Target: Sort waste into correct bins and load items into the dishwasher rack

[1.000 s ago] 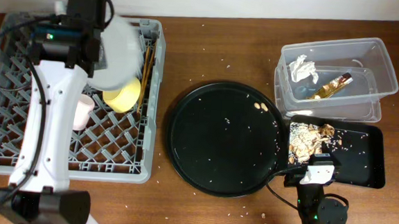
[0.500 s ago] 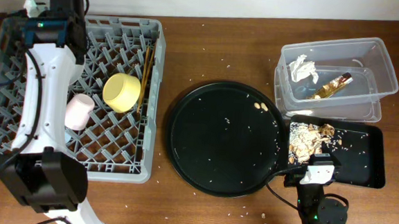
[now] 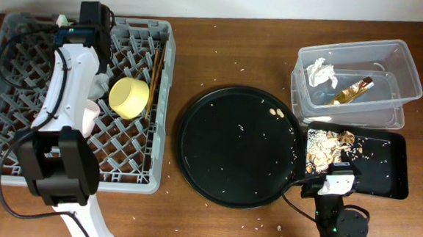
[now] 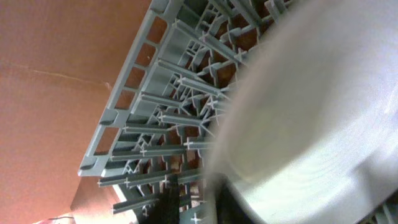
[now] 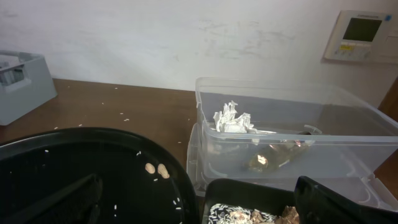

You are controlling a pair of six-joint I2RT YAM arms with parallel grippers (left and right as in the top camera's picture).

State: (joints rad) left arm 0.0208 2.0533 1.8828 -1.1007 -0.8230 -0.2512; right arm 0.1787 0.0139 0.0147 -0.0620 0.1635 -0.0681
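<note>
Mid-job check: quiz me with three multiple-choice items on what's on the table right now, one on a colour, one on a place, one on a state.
1. What colour is the bowl in the rack? A yellow; B blue; C red.
2. Where is the crumpled napkin? A rack; B clear tub; C bowl.
3. How is the right gripper? A shut on the napkin; B shut on the bowl; C open.
Answers: 1 A, the overhead view shows it yellow. 2 B, it lies inside, near the wrapper. 3 C, its wrist view shows the fingers wide apart, holding nothing.
</note>
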